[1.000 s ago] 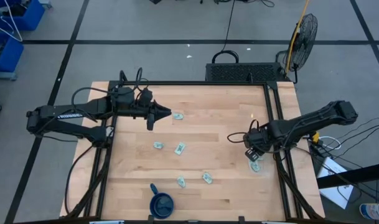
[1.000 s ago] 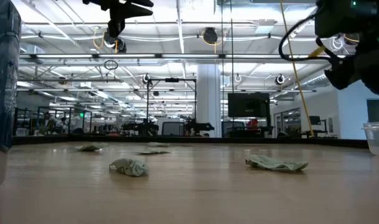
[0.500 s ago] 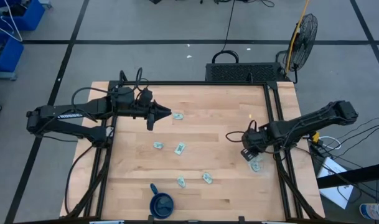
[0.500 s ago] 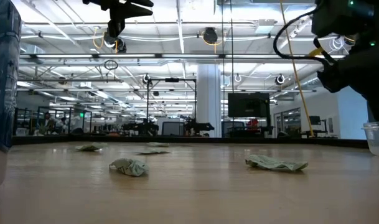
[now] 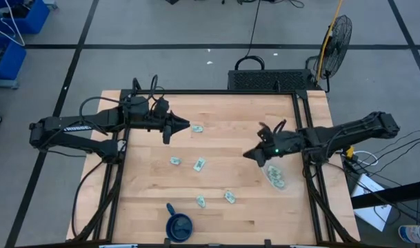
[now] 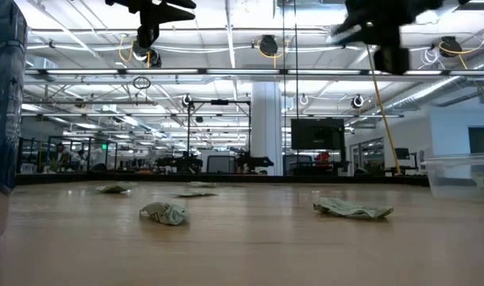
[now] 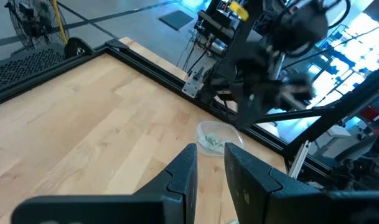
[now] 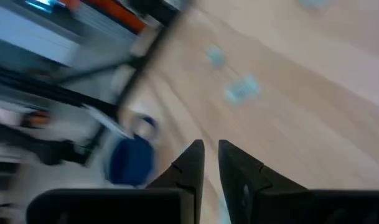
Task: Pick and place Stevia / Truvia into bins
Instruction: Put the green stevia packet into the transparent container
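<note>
Right claw (image 5: 250, 156) hangs above the middle-right of the worktop (image 5: 223, 207), its fingers (image 8: 190, 163) close together with only a narrow gap and nothing between them. Just beside it, toward the worktop's right edge, sits the clear bin (image 5: 274, 176) with pale green sachets inside. Five more Stevia sachets (image 5: 199, 164) lie scattered over the middle. Left claw (image 5: 185, 126) hovers near the far left, fingers narrowly parted, empty, just beside one sachet (image 5: 197, 128). At the near edge stands a blue mug (image 5: 178, 225).

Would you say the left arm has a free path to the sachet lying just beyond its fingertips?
Probably yes: the left gripper hangs above bare wood right beside that sachet, nothing lies between them, and the right gripper is well away.
</note>
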{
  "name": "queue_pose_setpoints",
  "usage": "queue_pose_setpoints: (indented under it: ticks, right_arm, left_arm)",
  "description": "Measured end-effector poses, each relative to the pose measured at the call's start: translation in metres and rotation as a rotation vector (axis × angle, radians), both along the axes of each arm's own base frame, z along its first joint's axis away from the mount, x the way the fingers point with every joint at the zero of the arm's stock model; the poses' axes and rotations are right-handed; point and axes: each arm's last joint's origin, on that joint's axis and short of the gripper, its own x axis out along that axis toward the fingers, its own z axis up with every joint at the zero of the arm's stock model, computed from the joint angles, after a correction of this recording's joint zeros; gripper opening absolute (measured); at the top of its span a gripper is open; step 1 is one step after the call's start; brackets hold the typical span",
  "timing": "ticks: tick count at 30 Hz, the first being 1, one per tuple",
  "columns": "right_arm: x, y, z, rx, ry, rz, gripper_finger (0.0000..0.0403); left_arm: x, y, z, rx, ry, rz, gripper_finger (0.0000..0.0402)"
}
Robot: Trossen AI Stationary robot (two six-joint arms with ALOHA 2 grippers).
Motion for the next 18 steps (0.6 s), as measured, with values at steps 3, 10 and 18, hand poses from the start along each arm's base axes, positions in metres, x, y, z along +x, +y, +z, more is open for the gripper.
queue_pose_setpoints:
  ticks: [3,10,18]
  right_arm:
    - [0.011,-0.001,0.008,-0.069,-0.125,0.027,0.0051]
    - [0.038,-0.002,-0.014,-0.13,-0.089,0.054,0.0068]
    - [0.064,0.037,-0.037,-0.189,-0.199,0.509,0.0079]
  left_arm:
    - [0.0,0.0,0.0,0.0,-0.001,0.0,0.0085]
    - [0.0,0.0,0.0,0.0,0.0,0.0,0.0085]
    - [0.0,0.0,0.0,0.0,0.001,-0.001,0.0085]
